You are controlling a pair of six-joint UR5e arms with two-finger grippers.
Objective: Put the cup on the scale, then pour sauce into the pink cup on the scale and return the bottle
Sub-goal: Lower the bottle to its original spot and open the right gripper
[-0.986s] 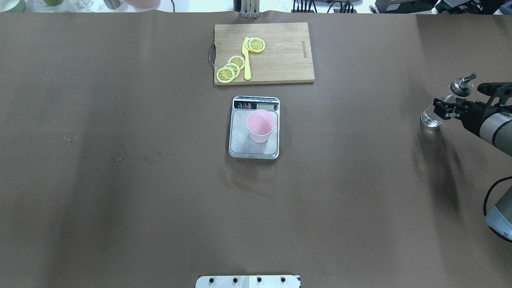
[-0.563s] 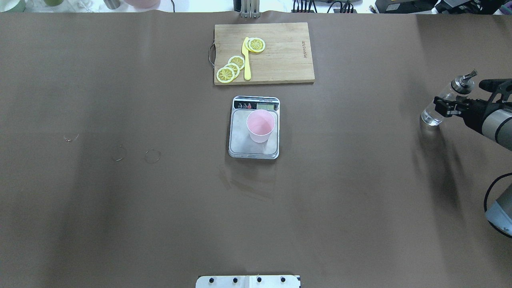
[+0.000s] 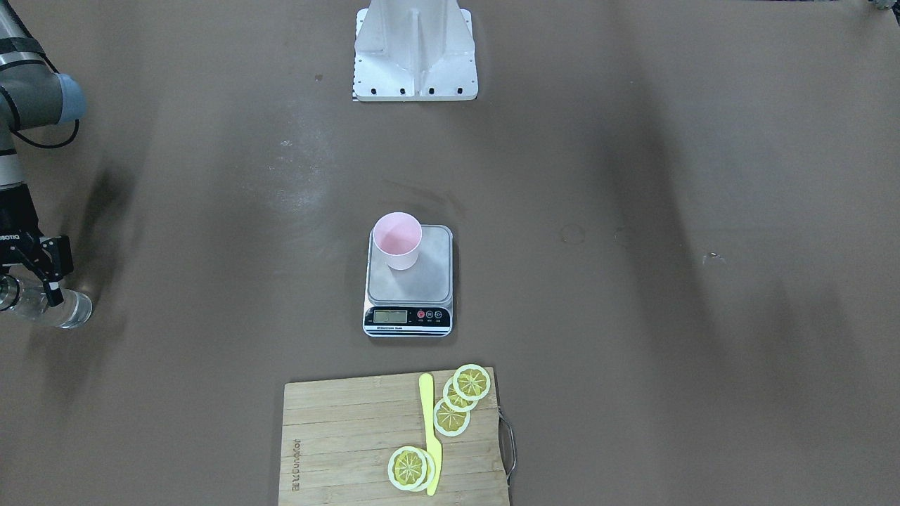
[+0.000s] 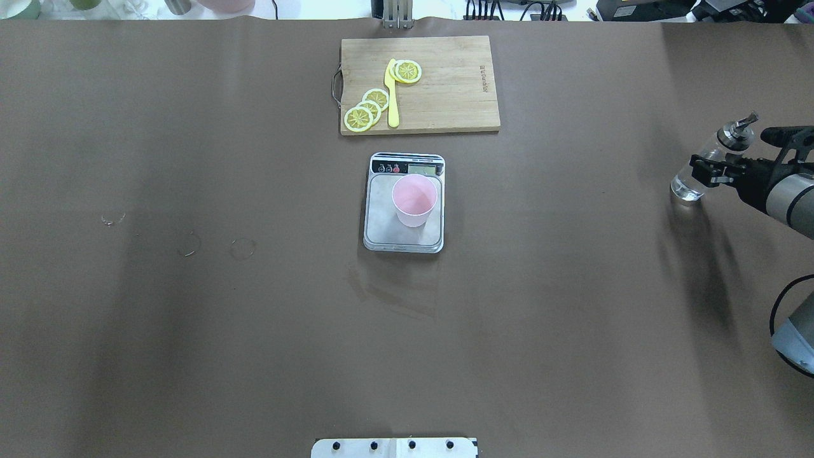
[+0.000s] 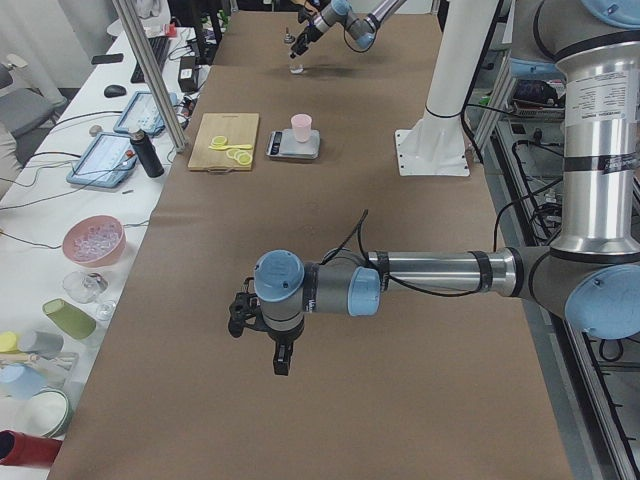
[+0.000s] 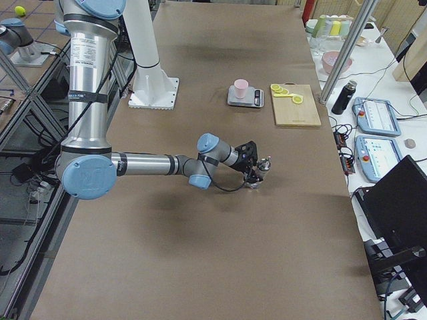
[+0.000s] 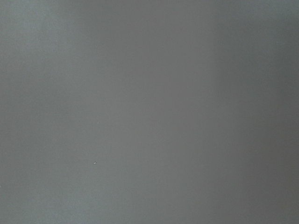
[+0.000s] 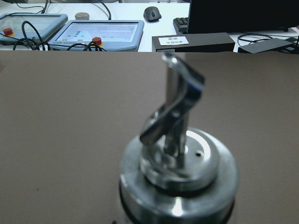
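A brown desk [image 4: 191,318] carries the scale [image 4: 381,224] at its centre, the pink cup [image 4: 414,198] upright on the steel platform. Near the desk's right edge the right gripper [image 4: 707,172] has its fingers clamped on the clear bottle [image 4: 683,187]. The left gripper [image 5: 262,335] hangs over the desk's left end; its fingers' state cannot be told.

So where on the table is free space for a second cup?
The table is bare left of the scale, and between scale and bottle. Crowded: the cutting board just beyond the scale, the right end effector at the bottle.
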